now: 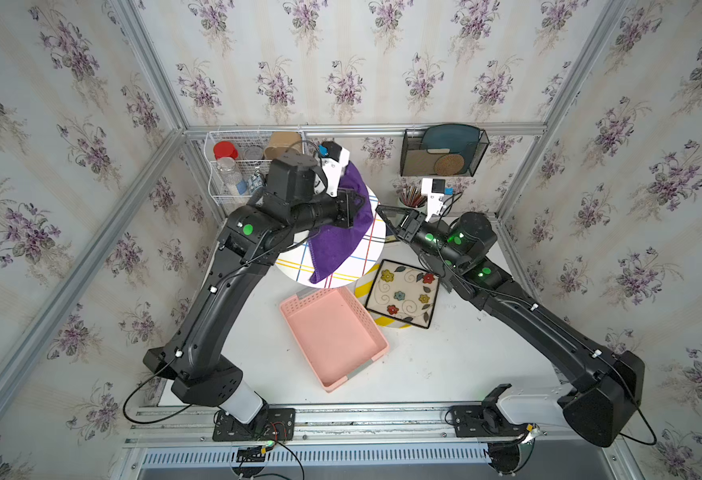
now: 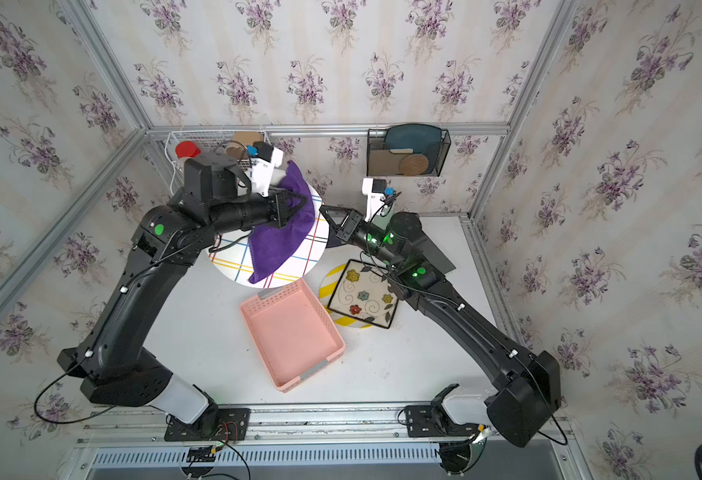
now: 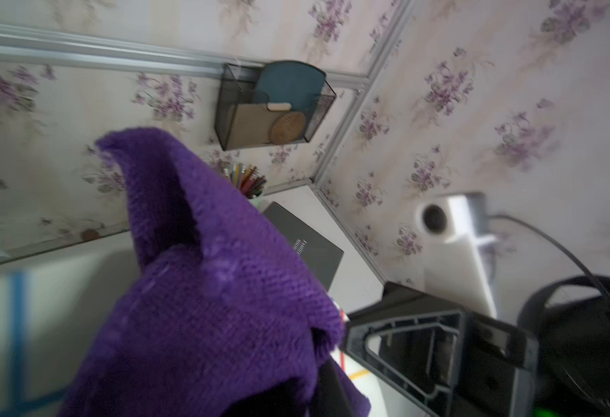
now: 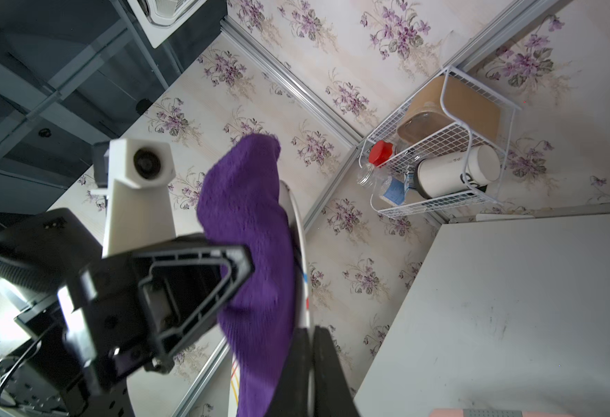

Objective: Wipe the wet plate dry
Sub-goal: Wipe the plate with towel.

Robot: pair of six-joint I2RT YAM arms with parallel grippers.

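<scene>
1. Left end effector [image 1: 359,204] clenched on the purple cloth [image 1: 341,245], jaws pinched over a bunch of fabric. One cloth corner sticks up above it, the rest hangs below.
2. Behind the left end effector and out to its left: white wire rack [image 1: 232,137] on the wall, red-lidded jar [image 1: 225,150] inside it.
3. Cloth lies against the face of the plate [image 1: 368,253], right at the left end effector's tip. Plate is round and white with coloured crossing lines. Cloth covers its middle, with bare plate showing either side.
4. Plate is up off the table [image 1: 444,365], between the two end effectors. Its face shows in both top views; it is edge-on in the right wrist view.
5. Right end effector [image 1: 380,209] grasping the plate by its rim, on the side away from the left end effector. Right wrist view shows one finger on each face of the rim. Tips of the two end effectors are near each other, not touching.
6. Lower than both end effectors and nearer the robot's bases: pink basket [image 1: 332,336] on the table.
7. Beneath the right end effector's arm: square flower plate [image 1: 403,293] lying on a yellow-striped plate [image 1: 363,284], just beside the basket.
8. Behind the right end effector: pencil cup [image 1: 410,198]. Higher on the wall: black mesh holder [image 1: 479,156].
</scene>
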